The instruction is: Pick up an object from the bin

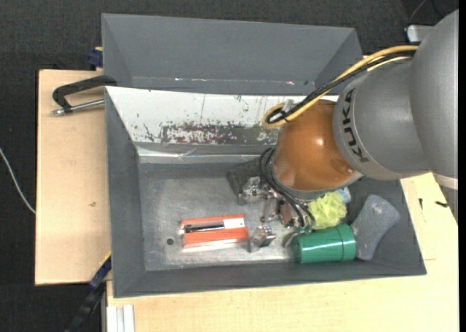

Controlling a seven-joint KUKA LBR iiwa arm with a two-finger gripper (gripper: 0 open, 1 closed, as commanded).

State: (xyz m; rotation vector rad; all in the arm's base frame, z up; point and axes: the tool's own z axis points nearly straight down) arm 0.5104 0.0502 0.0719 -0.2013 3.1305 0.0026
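The tool [263,214] sits low over the floor of the grey metal bin [122,199], under the rounded orange wrist cover [309,152], near the front of the floor and a little toward the view's right of its middle. Its metal parts bunch together with cables under that cover, so I cannot tell whether it is open or closed, and I see nothing plainly gripped in it. The thing nearest on the view's left is a flat, oblong orange-and-white packet [213,233], lying flat on the floor close to the front wall. Its long axis runs across the view, left to right, and its right-hand end comes just beside the tool. That is the relation the pick most likely turns on: the packet lies to the view's left of the tool and points end-on at it, so a grasp would probably need to shift left and close across the short width. On the other side, a green plastic cylinder [324,244] lies on its side just beside the tool, with a yellow-green crumpled wad [329,209] behind it and a grey-blue foam-like wedge [375,225] further right (all three crowd the front right corner).
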